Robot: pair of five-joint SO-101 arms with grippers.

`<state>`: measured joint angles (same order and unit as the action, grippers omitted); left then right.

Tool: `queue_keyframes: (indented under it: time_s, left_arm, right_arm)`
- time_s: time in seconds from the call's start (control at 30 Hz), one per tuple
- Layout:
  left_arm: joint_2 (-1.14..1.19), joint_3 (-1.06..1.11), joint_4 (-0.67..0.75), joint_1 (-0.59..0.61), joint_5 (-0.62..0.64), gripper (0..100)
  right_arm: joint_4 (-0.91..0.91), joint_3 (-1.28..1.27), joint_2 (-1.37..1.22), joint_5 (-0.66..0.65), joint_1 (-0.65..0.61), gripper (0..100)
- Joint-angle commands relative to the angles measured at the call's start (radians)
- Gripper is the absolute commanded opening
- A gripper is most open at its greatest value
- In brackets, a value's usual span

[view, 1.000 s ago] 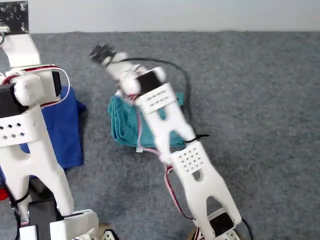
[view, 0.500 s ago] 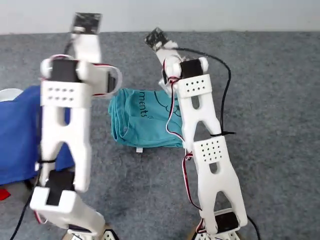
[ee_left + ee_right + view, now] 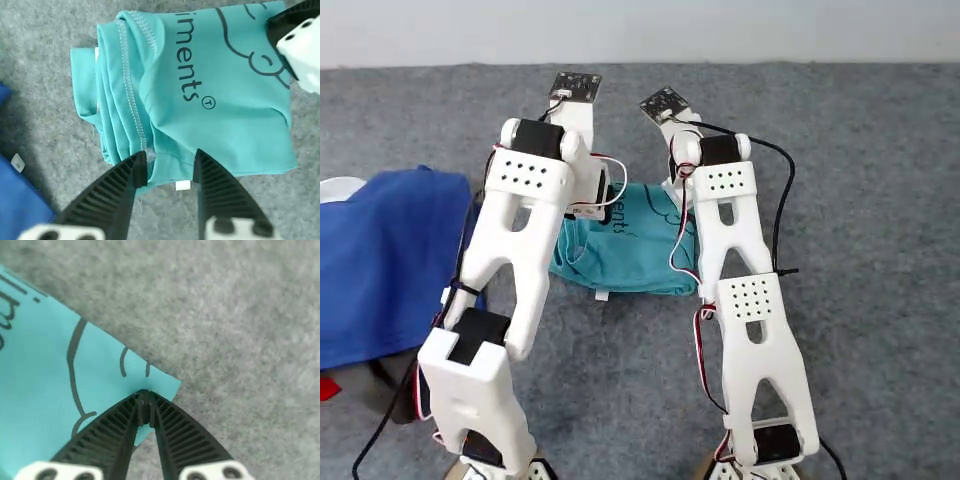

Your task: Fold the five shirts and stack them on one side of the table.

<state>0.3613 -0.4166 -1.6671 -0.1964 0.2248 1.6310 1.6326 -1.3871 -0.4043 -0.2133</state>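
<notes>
— Both arms have swung in over the teal shirt (image 3: 620, 258). Where is it?
— Centre of the high view, folded on the counter (image 3: 860, 200). My right jaws pinch its corner; my left jaws gape, hovering above its edge.

Left arm (image 3: 520, 225) and right arm (image 3: 732, 215) crowd the teal shirt (image 3: 620, 262), blue shirt (image 3: 390, 270) hogs the left side, grey mat (image 3: 870, 230) lies open to the right.

Your left arm (image 3: 510, 250) and right arm (image 3: 745, 310): white slotted links, dot-grid holes, black servos (image 3: 535, 137). Red and white wires (image 3: 605, 195) on left; black cable (image 3: 778, 200) down right. Fingers (image 3: 120, 192) black, ribbed, on white bases with screw holes.
</notes>
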Motion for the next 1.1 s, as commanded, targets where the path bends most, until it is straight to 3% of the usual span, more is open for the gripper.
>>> queue_keyframes:
  time_s: [0.0, 0.07, 0.47, 0.67, 0.87, 1.07]
  left_arm:
    - [0.0, -0.002, 0.006, -0.009, 0.012, 6]
    - [0.008, 0.001, 0.008, -0.014, 0.006, 1]
    - [0.218, -0.001, 0.029, -0.071, -0.003, 1]
    - [0.322, 0.004, 0.017, -0.034, -0.037, 1]
    - [0.295, 0.007, -0.048, 0.046, -0.069, 1]
    - [0.12, 0.038, -0.077, 0.058, -0.08, 1]
  right_arm:
    - [-0.013, 0.006, 0.018, 0.052, 0.016, 1.0]
    - [-0.013, 0.006, 0.018, 0.064, 0.015, 1.0]
    - [-0.013, 0.006, 0.013, 0.072, 0.008, 1.0]
    - [-0.022, -0.002, 0.01, 0.066, 0.016, 1.0]
    - [-0.015, -0.002, 0.01, 0.064, 0.039, 1.0]
    - [-0.015, 0.005, 0.012, 0.064, 0.041, 1.0]
